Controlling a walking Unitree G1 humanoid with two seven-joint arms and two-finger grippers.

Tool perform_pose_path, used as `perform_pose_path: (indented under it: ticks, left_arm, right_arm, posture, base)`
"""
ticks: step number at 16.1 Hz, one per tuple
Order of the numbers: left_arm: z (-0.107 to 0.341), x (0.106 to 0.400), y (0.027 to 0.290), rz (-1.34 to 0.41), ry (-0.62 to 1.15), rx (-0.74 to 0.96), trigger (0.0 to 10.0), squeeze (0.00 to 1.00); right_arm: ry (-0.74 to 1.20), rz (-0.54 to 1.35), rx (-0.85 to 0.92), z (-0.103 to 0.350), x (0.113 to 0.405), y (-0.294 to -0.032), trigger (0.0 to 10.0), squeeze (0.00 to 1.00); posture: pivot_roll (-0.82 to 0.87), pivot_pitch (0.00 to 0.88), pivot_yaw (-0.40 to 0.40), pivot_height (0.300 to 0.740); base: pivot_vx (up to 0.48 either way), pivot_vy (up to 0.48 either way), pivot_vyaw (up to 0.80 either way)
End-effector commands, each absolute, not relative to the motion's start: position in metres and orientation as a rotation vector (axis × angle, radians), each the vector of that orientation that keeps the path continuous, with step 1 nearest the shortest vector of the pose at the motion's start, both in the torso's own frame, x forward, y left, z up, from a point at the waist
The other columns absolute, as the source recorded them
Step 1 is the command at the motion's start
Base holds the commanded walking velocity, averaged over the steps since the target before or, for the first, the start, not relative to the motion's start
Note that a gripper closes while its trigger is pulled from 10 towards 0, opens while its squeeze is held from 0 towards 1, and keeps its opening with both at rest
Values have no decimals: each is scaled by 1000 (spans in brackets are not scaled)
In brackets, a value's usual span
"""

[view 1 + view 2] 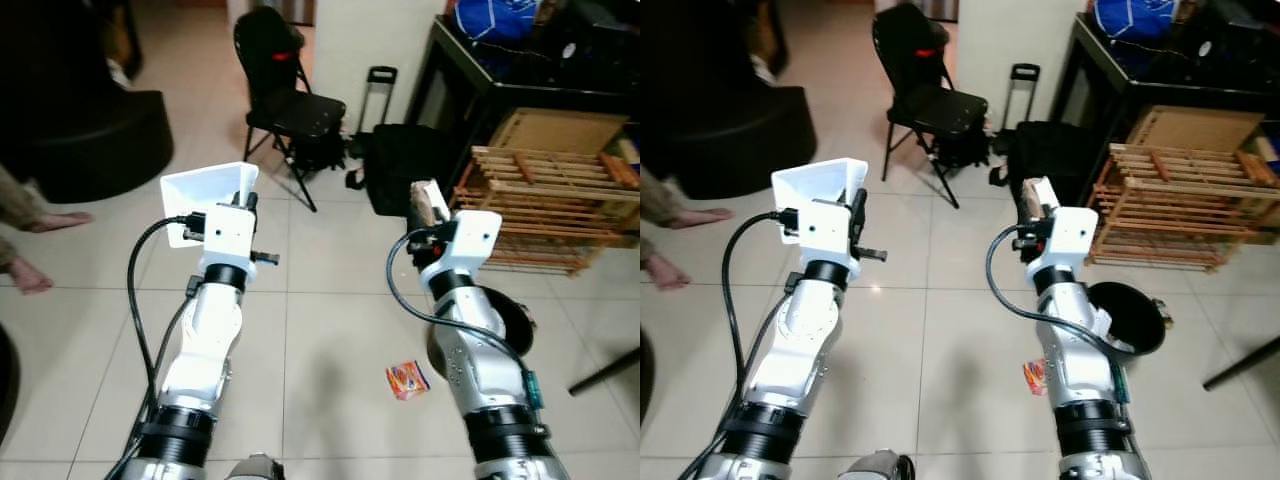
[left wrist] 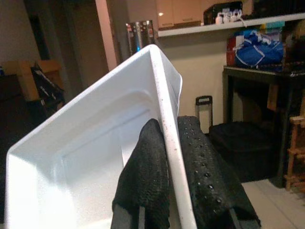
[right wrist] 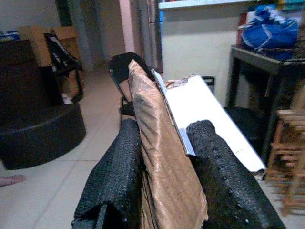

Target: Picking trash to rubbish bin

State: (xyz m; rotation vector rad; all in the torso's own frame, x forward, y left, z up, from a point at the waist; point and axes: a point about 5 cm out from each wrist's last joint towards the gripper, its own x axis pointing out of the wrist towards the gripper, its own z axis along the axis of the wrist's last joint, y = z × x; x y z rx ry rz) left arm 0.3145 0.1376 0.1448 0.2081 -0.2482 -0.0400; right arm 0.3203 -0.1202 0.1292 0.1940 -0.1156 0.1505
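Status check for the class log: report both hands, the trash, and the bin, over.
Left hand shut on white tray. Right hand shut on cardboard piece. Orange wrapper on floor. Black bin beside right arm; path unobstructed.

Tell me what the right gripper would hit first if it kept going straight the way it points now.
Probably the black bag on the floor. The right gripper, shut on a piece of cardboard, points forward and slightly up toward it, with the folding chair off to one side. Depth is unclear, so it might pass above the bag.
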Motion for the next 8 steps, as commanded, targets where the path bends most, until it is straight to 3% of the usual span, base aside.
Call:
perform_pose_path:
  ticks: [1,2,6,8]
  left_arm:
    - [147,316,135,-37,-253,196,10000,0]
    - [147,316,135,-40,-257,193,10000,0]
    - [146,315,131,-51,-261,256,10000,0]
    - [145,315,133,-45,-254,257,10000,0]
  right_arm:
    - [-117,136,190,129,321,-126,10000,0]
    - [-117,136,191,129,321,-126,10000,0]
    - [-114,137,189,129,320,-126,10000,0]
    - [-114,138,187,128,320,-126,10000,0]
  posture:
    - [37,38,-48,740]
    - [37,38,-48,740]
    - [34,41,-47,740]
    - [32,42,-49,740]
  base:
    - [0,480,0]
    - [0,394,0]
    - [0,0,0]
    - [0,-480,0]
